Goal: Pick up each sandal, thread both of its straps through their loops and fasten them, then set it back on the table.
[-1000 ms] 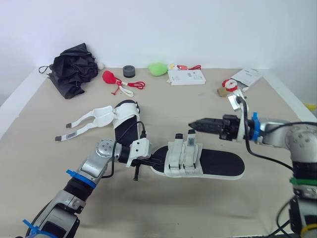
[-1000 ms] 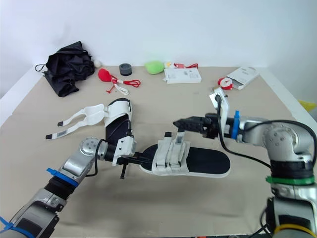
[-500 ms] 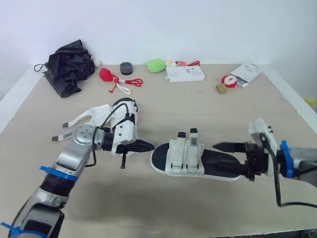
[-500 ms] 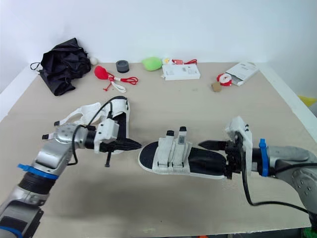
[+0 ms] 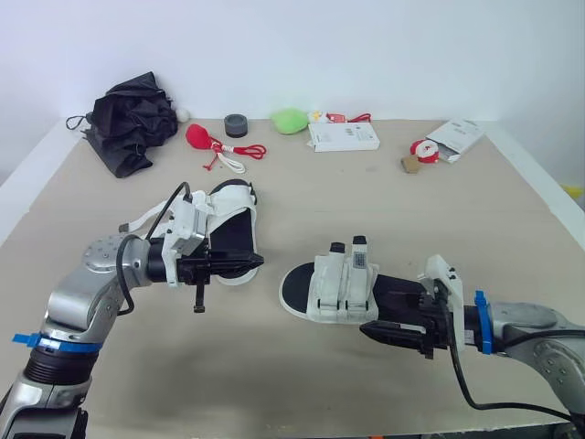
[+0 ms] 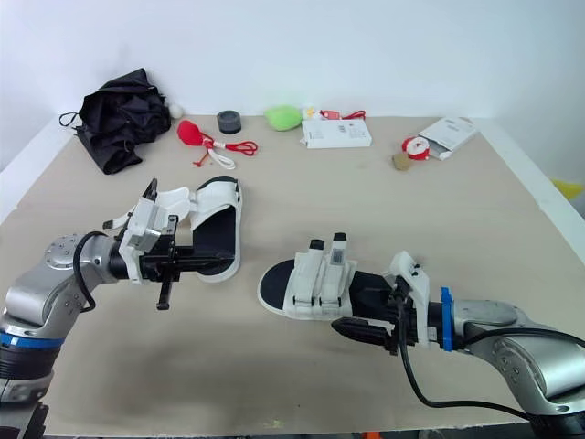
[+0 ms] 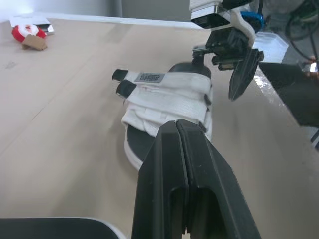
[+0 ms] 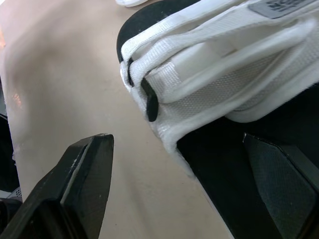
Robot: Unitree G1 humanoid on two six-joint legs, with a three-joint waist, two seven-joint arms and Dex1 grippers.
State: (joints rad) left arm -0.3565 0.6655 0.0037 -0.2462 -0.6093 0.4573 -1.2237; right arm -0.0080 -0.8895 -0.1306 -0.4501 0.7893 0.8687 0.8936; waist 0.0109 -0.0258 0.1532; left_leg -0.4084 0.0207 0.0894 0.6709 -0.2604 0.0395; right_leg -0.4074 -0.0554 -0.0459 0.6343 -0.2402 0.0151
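right claw (image 6: 340, 326) now at sandal (image 6: 313, 280) edge

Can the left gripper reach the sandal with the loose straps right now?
Probably yes: the left gripper sits at the near end of the unfastened sandal, nothing between them, though its shut fingers must open first.

Plenty of bare table (image 5: 384, 210) behind the strapped sandal, and the far-edge clutter (image 5: 344, 138) sits well back. The gap between the open sandal (image 5: 228, 233) and the strapped sandal (image 5: 343, 285) is half plugged by the left gripper (image 5: 259, 262), fingers pressed together. The right gripper (image 5: 370, 322), spread wide, crowds the strapped sandal's near side.
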